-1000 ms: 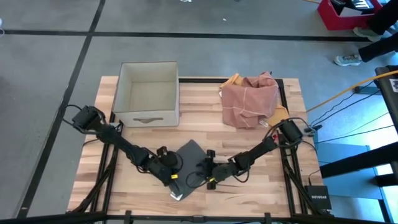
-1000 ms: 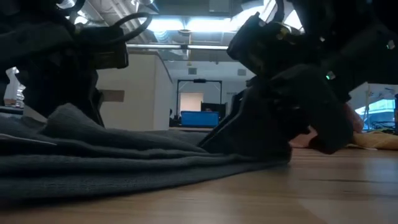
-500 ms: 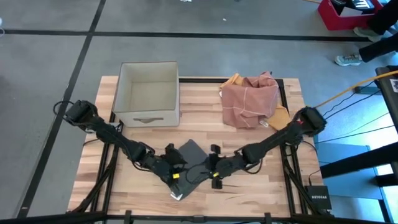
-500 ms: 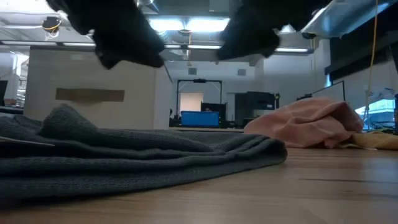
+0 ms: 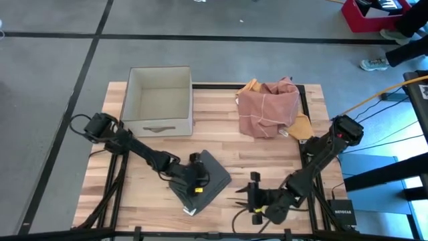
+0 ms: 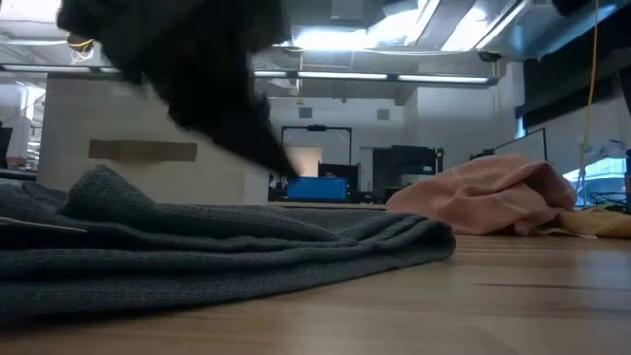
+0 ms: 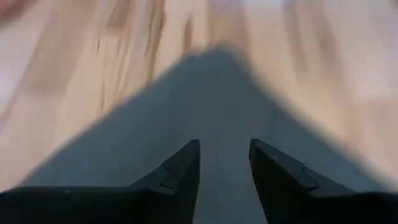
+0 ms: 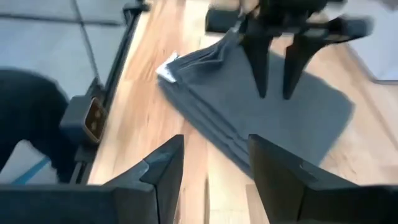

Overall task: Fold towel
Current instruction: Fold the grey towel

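Bench (image 5: 267,154): wooden, carries all items.
Grey towel (image 5: 200,182): folded in layers, flat directly beneath the left hand.
Left hand (image 5: 195,178): released, fingers parted, hovering over the towel's middle, grasping nothing.
Right hand (image 5: 246,199): released, empty, well clear to the towel's side.
Handling note: judged best to press the stacked layers flat and square the edges without dragging them.

Open beige box (image 5: 159,100) at table's (image 5: 267,161) far left. Pink cloth heap (image 5: 269,107) at far right, over a yellow cloth (image 5: 302,124). Red bin (image 5: 372,13) on the floor beyond.
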{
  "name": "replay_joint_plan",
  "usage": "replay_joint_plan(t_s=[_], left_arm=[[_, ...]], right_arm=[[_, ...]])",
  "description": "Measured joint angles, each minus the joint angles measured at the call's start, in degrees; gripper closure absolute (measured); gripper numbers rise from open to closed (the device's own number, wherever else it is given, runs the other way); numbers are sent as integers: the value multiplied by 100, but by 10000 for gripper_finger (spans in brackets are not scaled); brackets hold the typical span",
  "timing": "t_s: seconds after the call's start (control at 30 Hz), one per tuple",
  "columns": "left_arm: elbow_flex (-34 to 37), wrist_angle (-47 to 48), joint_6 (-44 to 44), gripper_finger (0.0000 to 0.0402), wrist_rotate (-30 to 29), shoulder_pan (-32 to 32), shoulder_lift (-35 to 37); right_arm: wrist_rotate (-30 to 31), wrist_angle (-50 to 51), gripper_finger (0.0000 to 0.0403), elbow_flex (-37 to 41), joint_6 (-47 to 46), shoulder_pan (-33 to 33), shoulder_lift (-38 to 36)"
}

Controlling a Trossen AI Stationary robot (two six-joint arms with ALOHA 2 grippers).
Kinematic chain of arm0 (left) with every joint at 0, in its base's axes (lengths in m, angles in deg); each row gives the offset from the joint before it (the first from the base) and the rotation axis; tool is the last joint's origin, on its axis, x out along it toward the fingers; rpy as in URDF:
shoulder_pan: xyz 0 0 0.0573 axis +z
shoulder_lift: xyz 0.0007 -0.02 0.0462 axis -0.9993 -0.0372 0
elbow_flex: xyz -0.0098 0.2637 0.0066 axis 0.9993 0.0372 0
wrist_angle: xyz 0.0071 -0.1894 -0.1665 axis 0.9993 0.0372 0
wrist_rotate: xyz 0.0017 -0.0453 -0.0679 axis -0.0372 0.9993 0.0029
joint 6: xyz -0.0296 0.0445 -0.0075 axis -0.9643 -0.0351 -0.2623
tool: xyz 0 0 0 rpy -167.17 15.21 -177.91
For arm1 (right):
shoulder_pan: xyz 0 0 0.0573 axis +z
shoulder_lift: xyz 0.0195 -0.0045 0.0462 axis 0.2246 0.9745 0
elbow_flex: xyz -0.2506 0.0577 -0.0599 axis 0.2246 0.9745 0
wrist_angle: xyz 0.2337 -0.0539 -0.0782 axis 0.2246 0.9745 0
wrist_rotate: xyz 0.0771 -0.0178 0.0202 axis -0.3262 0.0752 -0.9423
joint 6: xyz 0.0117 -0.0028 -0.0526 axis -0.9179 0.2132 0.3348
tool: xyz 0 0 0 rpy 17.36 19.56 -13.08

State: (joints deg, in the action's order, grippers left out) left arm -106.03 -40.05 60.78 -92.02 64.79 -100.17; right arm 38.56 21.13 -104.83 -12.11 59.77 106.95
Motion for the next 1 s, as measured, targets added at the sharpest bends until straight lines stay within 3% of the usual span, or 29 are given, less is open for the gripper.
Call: replay_joint_plan(t_s=[0.13, 0.33, 0.47, 0.77, 0.9, 1.0], left_arm=[[-3, 877, -617, 270, 14, 163, -15], [-21, 2522, -2824, 270, -410, 74, 13], [-33, 3334, -4512, 270, -575, -210, 26], [13, 5725, -7140, 270, -131, -1315, 428], [17, 6126, -7812, 270, -146, -1613, 852], [-66, 5739, -7378, 270, -818, -1637, 1109]], right_arm=[[420, -1, 221, 176, -409, 215, 0], [586, -9, 221, 548, -1070, 351, 15], [631, -15, 221, 723, -1365, 346, 77], [584, -203, 221, 747, -1348, 345, 98], [588, -228, 221, 747, -1333, 345, 98], [700, -239, 221, 747, -1245, 345, 98]])
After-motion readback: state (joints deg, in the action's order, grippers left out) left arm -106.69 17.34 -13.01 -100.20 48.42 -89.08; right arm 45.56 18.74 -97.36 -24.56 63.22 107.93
